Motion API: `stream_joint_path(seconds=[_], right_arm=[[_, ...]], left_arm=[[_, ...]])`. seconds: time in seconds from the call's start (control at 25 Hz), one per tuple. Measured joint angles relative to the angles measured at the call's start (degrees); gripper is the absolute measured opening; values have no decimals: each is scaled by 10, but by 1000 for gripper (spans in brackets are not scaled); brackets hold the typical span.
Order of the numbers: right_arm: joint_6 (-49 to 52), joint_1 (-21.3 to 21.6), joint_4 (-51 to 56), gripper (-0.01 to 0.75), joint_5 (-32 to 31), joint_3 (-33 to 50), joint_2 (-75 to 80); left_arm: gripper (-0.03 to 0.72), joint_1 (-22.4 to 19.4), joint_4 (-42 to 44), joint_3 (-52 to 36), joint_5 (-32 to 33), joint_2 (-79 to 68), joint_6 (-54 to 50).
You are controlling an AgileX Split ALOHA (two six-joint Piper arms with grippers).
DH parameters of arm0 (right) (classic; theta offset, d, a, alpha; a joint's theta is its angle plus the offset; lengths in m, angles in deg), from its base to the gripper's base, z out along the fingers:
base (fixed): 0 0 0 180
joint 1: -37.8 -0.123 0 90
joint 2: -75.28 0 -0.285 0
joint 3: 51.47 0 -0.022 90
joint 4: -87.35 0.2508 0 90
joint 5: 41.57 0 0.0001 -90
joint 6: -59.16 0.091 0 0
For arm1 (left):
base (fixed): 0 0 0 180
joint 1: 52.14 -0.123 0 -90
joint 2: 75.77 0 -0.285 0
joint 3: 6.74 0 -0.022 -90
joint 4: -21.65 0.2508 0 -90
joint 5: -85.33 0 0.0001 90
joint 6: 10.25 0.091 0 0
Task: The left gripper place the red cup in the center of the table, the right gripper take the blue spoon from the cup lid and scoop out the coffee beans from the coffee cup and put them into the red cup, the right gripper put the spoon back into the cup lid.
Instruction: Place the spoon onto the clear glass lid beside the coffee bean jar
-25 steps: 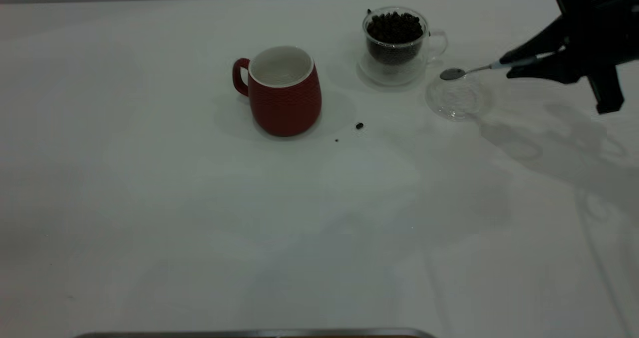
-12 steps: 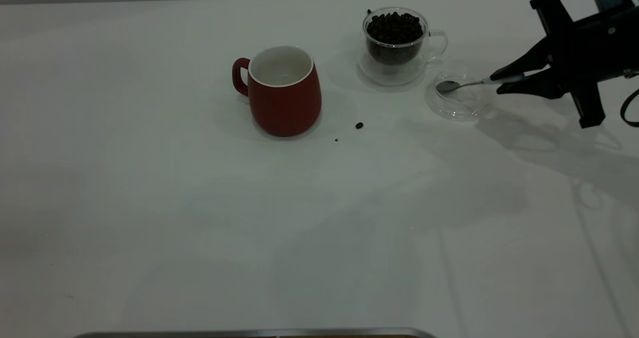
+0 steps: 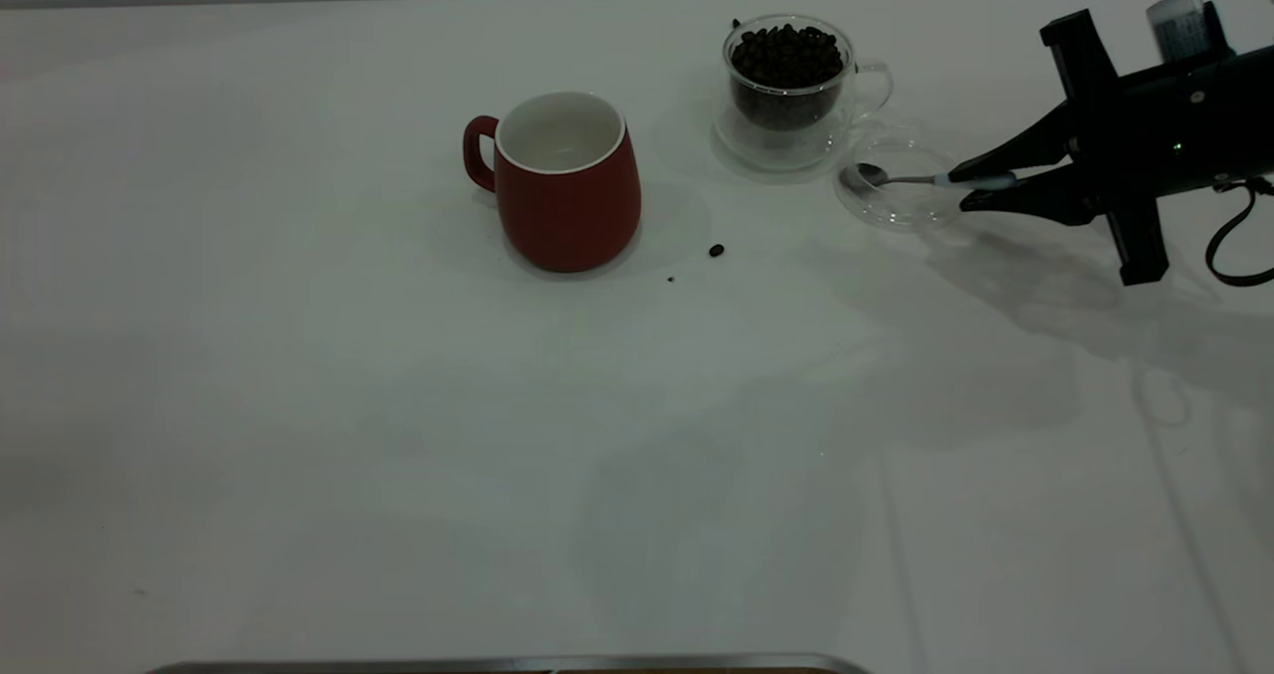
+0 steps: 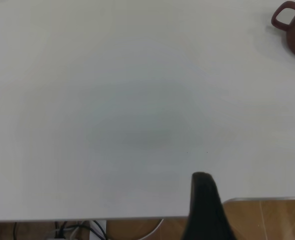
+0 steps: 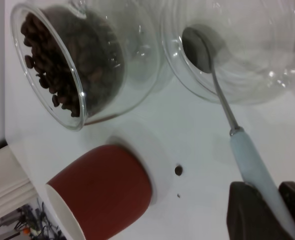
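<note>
While right end effector (image 3: 980, 180) pinches blue spoon (image 3: 921, 179) over cup lid (image 3: 896, 188), stray bean (image 3: 716, 250) beside red cup (image 3: 565, 182).

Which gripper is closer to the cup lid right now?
Right. The right gripper holds the blue spoon over the cup lid; the left gripper is outside the exterior view.

Blue spoon (image 3: 901, 178) bowl rests in the clear cup lid (image 3: 896, 196).

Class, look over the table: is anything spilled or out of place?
Yes. One coffee bean lies loose on the table between the red cup and the coffee cup, with a tiny dark crumb beside it. Both look spilled.
</note>
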Motion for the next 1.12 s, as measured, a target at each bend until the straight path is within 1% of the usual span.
stream_joint_path(seconds=[0.12,0.36,0.56,1.12], right_arm=[[0,0,0,123,-9,0,8],[-1,0,0,163,-15,-2,26],[-1,0,0,180,-23,-2,35],[18,0,0,181,-42,-2,40]], left_arm=[[567,0,0,0,0,0,0],[567,0,0,0,0,0,0],[567,0,0,0,0,0,1],[567,0,0,0,0,0,2]])
